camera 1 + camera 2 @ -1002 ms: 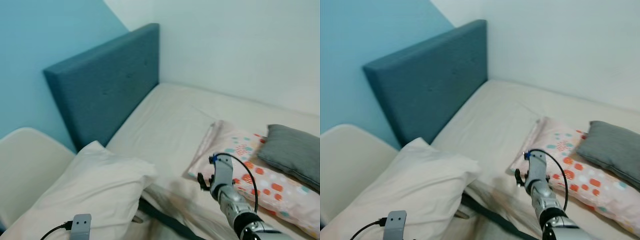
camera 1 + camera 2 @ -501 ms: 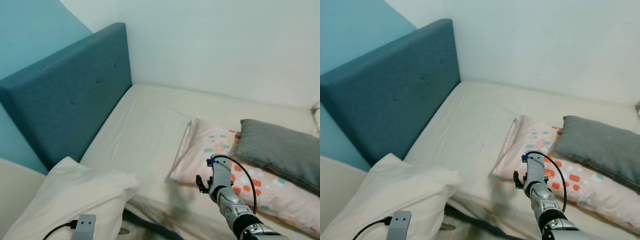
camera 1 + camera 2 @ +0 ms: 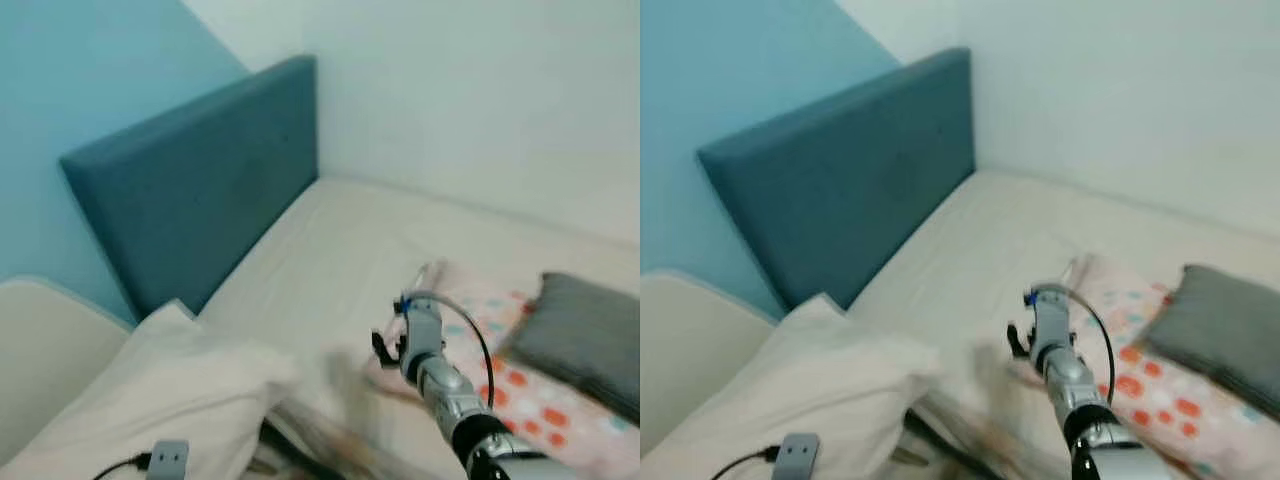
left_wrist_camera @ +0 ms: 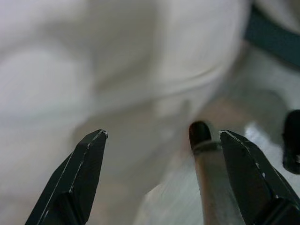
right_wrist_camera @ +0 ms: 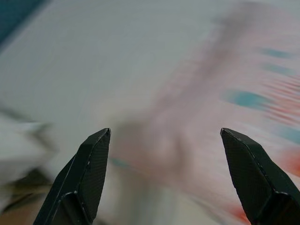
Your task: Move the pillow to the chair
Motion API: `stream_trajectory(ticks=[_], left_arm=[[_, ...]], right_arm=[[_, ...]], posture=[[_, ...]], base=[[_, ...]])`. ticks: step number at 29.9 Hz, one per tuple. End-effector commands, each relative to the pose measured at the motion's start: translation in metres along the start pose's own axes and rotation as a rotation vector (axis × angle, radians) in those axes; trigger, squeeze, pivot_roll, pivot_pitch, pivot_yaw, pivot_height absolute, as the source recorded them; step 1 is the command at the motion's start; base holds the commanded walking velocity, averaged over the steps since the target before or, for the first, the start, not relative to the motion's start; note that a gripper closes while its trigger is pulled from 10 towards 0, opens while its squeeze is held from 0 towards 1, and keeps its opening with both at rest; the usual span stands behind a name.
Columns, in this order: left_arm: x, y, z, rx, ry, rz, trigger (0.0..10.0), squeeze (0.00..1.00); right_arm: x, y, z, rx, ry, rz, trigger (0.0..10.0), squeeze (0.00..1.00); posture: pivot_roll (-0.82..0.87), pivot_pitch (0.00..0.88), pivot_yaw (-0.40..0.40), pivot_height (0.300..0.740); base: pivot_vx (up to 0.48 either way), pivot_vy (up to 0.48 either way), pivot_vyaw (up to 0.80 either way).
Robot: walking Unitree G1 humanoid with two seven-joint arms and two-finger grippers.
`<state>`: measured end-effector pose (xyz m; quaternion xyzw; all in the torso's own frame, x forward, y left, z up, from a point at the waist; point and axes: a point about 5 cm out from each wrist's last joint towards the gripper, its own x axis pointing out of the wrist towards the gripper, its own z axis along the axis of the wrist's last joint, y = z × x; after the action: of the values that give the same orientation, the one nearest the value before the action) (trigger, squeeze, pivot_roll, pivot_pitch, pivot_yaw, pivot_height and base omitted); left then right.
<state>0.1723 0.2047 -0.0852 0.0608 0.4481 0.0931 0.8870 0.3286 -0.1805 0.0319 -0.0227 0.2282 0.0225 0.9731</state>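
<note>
A white pillow (image 3: 150,395) lies at the lower left, up against the white chair (image 3: 40,335); whether it rests on the seat I cannot tell. My left gripper (image 4: 161,136) is open, its fingers (image 4: 79,178) spread just in front of the pillow (image 4: 108,70) without closing on it. My right arm (image 3: 430,365) reaches over the bed's near edge. Its gripper (image 5: 164,133) is open and empty above the sheet and the edge of a patterned pillow (image 5: 262,93).
A blue padded headboard (image 3: 190,180) stands behind the chair. On the bed (image 3: 340,240) lie a spotted pillow (image 3: 510,375) and a grey cushion (image 3: 590,340) at the right. A brown leg with a black tip (image 4: 201,140) shows near the left gripper. The picture is blurred.
The camera has swung back to the left, bringing the chair into view again. The right arm stays raised over the bed edge. The pillow lies as before.
</note>
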Motion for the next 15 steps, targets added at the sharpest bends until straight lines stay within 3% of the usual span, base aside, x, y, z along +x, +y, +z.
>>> stream_trajectory(ticks=[1,15], left_arm=[[0.0002,0.0016,0.0001,0.000,0.001,0.004,10.0,0.00],[0.0014,-0.0001,0.0087,0.021,-0.035,-0.006,10.0,0.00]], right_arm=[[-0.0006,0.0024,-0.0055,0.001,0.023,0.000,10.0,0.00],[0.0000,-0.0010,0.0015,0.072,-0.020,-0.015,10.0,0.00]], posture=[[-0.12,0.025,0.014,0.740],[-0.12,0.027,0.025,0.740]], base=[[0.000,0.000,-0.74],[0.000,0.000,-0.74]])
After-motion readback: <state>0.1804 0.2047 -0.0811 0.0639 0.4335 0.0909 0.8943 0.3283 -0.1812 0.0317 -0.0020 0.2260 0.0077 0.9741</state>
